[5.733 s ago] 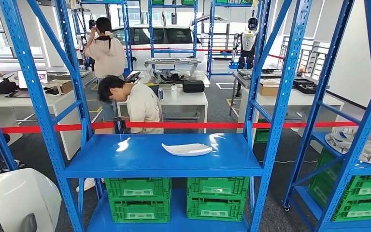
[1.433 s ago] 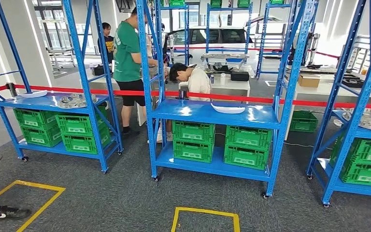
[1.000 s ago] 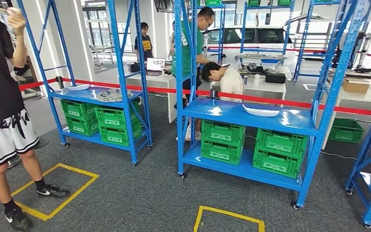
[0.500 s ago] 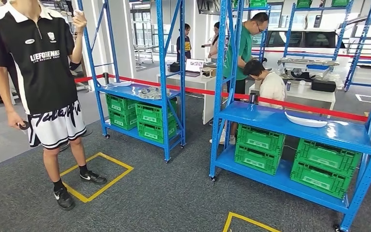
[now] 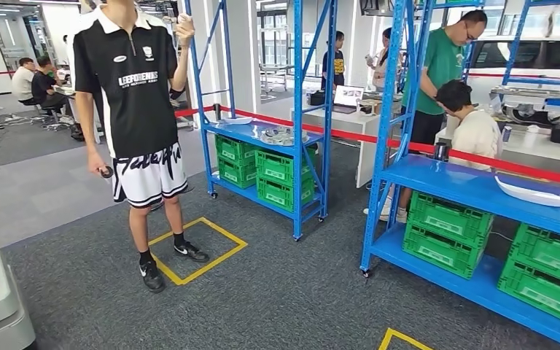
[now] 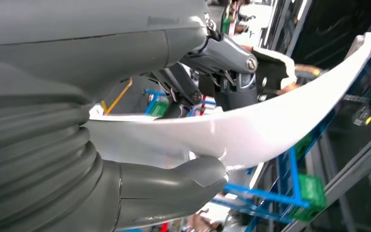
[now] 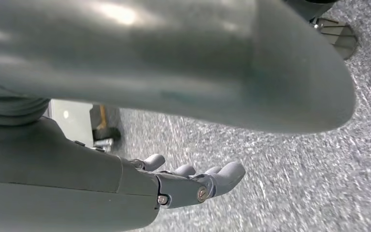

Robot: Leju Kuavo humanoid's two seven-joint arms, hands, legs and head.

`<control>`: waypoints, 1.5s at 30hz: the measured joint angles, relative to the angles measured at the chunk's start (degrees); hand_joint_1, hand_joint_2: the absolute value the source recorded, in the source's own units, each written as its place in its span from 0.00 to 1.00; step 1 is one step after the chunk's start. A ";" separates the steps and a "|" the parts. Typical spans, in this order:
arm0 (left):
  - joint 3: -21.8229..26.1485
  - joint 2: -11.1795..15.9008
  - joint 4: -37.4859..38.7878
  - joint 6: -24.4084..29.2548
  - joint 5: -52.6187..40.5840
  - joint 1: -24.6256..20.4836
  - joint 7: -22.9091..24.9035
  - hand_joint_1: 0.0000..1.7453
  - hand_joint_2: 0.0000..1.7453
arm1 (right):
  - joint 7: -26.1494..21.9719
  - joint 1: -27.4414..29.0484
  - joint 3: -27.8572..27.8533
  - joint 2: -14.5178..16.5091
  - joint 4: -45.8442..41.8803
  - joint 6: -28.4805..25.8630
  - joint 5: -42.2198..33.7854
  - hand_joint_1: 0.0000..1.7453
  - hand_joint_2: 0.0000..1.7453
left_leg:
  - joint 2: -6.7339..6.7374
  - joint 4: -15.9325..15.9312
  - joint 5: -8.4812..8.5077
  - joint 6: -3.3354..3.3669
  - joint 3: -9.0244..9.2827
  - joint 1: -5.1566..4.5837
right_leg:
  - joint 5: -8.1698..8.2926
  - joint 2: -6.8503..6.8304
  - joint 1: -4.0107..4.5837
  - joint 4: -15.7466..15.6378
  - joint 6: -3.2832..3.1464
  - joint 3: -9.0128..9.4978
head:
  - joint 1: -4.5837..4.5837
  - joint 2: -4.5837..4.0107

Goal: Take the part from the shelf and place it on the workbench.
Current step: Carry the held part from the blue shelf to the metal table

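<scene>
The white part (image 6: 270, 130) sits gripped in the left hand (image 6: 183, 140); right hand (image 7: 193, 183) hangs loosely spread, empty.

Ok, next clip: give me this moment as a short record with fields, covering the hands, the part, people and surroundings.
left hand: grips the white curved part between thumb and fingers
right hand: holds nothing, fingers loosely curled over grey carpet
nearby person: black shirt and white shorts, standing at a yellow floor square
shelving: blue racks with green crates
another white part: on the blue shelf
</scene>
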 joint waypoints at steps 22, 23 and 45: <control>-9.83 8.20 -0.94 4.06 0.15 -7.06 0.83 1.00 1.00 | -0.44 0.79 -1.74 0.63 -0.01 0.00 -0.68 0.00 0.00 | -6.65 5.30 -2.54 -0.46 -4.17 0.14 | 1.08 6.90 -0.58 -0.41 -0.64 -0.79 | 0.06 0.00; -9.83 8.22 -0.94 4.40 -0.16 -7.00 0.91 1.00 1.00 | -0.40 0.94 -1.76 0.64 -0.01 0.00 -0.61 0.00 0.00 | -5.53 8.99 -4.59 -0.66 -5.85 0.13 | 1.04 6.03 -0.53 -0.42 -0.84 -0.80 | 0.06 -0.01; -6.65 5.27 -0.77 -12.50 3.22 -4.43 1.07 1.00 1.00 | -0.37 0.83 -3.42 1.14 -0.02 0.61 -1.89 0.00 0.00 | -9.82 -0.65 1.90 1.86 -0.67 0.26 | -0.10 9.65 -0.47 2.92 1.22 -1.25 | 0.15 -0.01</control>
